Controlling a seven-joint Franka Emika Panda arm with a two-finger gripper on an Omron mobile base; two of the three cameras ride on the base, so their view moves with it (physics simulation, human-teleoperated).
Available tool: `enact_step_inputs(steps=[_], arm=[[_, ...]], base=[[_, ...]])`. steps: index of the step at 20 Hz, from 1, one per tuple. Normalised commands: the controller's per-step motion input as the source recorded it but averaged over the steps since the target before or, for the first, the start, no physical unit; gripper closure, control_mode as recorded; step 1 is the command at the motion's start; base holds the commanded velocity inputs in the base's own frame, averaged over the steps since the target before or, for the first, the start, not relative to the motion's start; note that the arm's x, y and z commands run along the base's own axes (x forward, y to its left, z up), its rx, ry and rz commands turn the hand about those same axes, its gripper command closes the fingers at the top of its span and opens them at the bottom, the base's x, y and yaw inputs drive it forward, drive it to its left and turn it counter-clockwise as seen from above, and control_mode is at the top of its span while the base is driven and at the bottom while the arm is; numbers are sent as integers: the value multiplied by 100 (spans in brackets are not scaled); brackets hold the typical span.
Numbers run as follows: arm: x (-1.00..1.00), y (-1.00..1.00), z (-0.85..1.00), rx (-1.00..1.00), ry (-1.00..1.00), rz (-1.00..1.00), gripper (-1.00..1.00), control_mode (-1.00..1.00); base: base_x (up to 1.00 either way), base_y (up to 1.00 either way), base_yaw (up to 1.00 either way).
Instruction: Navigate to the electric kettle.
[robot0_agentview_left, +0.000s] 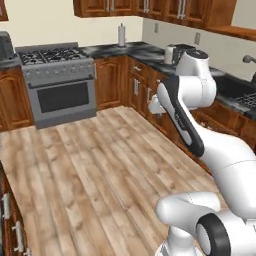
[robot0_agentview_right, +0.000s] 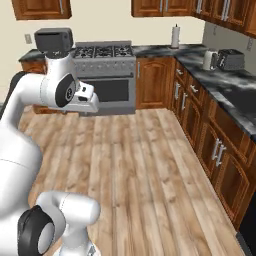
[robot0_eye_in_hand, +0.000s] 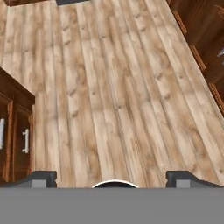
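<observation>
Electric kettle (robot0_agentview_right: 209, 59), cream-beige with a domed top, stands on the dark marbled counter (robot0_agentview_right: 227, 90) along the right wall, just beside the black-and-silver toaster (robot0_agentview_right: 230, 59); in the left base view the toaster is partly hidden behind the arm's upper joint. The white arm is folded close to the base, elbow raised, its wrist bent so that the hand points down toward the floor. Claw (robot0_eye_in_hand: 111, 180): the two dark fingertips (robot0_eye_in_hand: 40, 178) sit far apart at the bottom of the hand view, released, with nothing between them. Beneath them lies a light wood plank floor (robot0_eye_in_hand: 113, 96), bordered by dark wooden cabinet doors (robot0_eye_in_hand: 15, 135) on both sides.

Room: a grey range with black burners (robot0_agentview_right: 105, 75) stands against the far wall, flanked by brown base cabinets (robot0_agentview_right: 155, 82); a paper towel roll (robot0_agentview_right: 175, 36) stands upright on the counter near the corner. Wall cabinets (robot0_agentview_right: 165, 7) run above.

Both base views show a dark microwave (robot0_agentview_right: 54, 40) left of the range. The left base view alone shows a faucet (robot0_agentview_left: 248, 60) and sink edge on the right counter.
</observation>
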Motion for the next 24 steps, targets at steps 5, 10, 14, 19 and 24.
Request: enact_step_inputs(steps=[5,10,14,19,24], arm=[[0,0,0,0,0,0,-100,100],[0,0,0,0,0,0,-100,100],[0,0,0,0,0,0,-100,100],[0,0,0,0,0,0,-100,100],[0,0,0,0,0,0,-100,100]], base=[[89,-2,-49],[100,0,-40],[100,0,-27],[100,0,-18],[100,0,-20]])
